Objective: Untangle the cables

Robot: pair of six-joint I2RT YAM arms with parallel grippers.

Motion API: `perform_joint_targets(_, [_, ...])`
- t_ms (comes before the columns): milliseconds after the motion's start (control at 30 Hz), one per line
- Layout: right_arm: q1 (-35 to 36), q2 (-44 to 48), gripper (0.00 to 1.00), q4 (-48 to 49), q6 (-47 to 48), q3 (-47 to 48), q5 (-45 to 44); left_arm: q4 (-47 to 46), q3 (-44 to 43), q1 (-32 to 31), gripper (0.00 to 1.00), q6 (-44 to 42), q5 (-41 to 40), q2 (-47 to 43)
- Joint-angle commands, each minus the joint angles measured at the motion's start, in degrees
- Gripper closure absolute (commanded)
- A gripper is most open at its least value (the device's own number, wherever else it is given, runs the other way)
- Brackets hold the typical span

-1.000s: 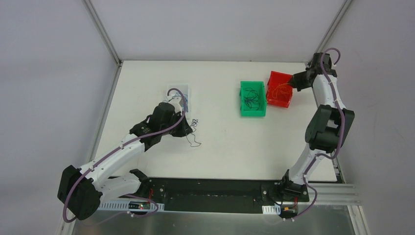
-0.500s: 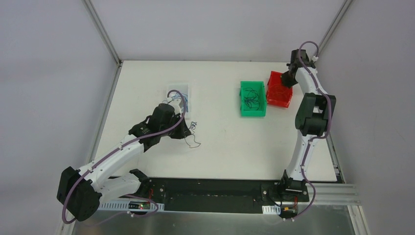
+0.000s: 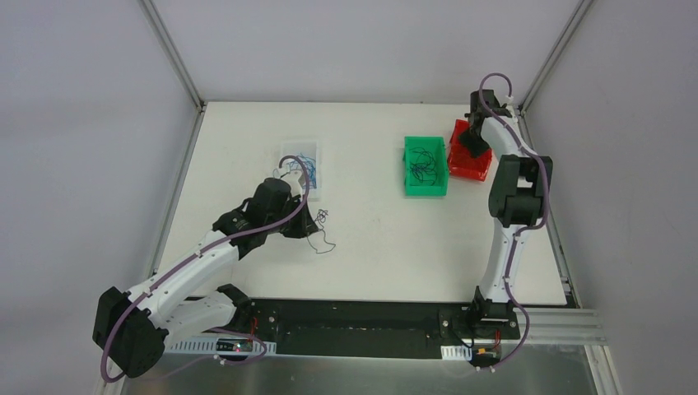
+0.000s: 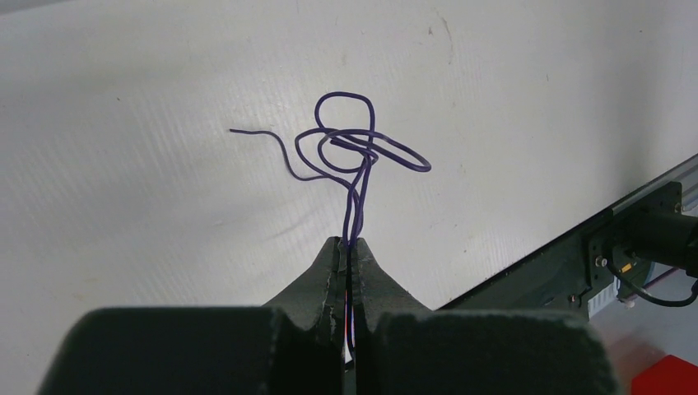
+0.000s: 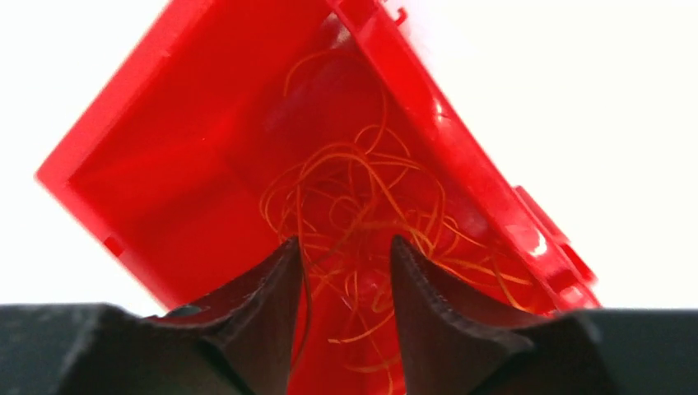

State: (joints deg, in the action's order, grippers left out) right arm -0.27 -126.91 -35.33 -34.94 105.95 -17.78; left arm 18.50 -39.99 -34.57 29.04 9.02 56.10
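Bin (image 5: 189, 140) (red) below R gripper (image 5: 344, 247)

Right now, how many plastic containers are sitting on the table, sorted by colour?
green plastic bin: 1
red plastic bin: 1
clear plastic tray: 1
Total: 3
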Motion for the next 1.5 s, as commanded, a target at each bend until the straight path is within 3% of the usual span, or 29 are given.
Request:
perform_joint_targets(0, [0.2,11.6,0.52,1.6,2.8,-1.4,-4.2,0.8,-0.2,-0.6,1.0,-1.0,1.1,0.2])
perform_joint_targets(300, [0.2,26.5,0.3,5.2,3.9,-13.8,-2.9,0.9,-0.8,-0.7,1.0,-0.5,1.0,1.6])
perform_joint_targets(400, [0.2,32.1,0.28,8.0,3.7,-20.4,1.4,1.0,-1.2,-0.7,0.99,-0.2,0.9,2.1])
perform_joint_targets(533, [1.9,41.5,0.28,14.1,3.7,-31.4,7.6,1.5,-1.2,-0.7,0.88,0.4,-0.5,2.7])
perform_joint_targets(767, [6.7,56.5,0.28,25.0,4.2,-49.4,12.9,4.7,-1.5,-0.8,0.86,0.5,-5.2,4.5])
perform_joint_targets(833, [9.0,59.4,0.27,27.4,4.7,-53.3,12.9,5.3,-1.7,-0.8,0.77,0.5,-5.6,4.7])
perform_joint_targets(867, [10.1,60.6,0.26,28.8,4.7,-55.3,12.6,5.6,-1.8,-0.8,0.67,0.6,-5.8,4.7])
perform_joint_targets(933, [12.1,62.9,0.23,31.7,4.5,-59.1,11.9,6.3,-2.0,-1.4,0.41,1.0,-6.8,4.6])
perform_joint_targets(1000, [14.2,64.9,0.21,34.8,4.0,-63.1,10.8,7.6,-2.6,-2.1,0.08,2.1,-9.4,4.5])
perform_joint_targets(1033, [15.1,65.6,0.19,37.9,4.0,-65.0,10.3,8.4,-2.9,-2.4,0.02,2.5,-10.8,4.5])
perform_joint_targets(1267, [20.1,67.2,0.14,47.8,3.3,-73.3,7.8,11.7,-4.8,-4.7,0.01,3.5,-17.5,7.5])
perform_joint_targets(1467, [21.1,68.3,0.14,50.5,3.7,-75.5,6.3,11.8,-8.0,-9.9,0.01,1.6,-24.3,13.7])
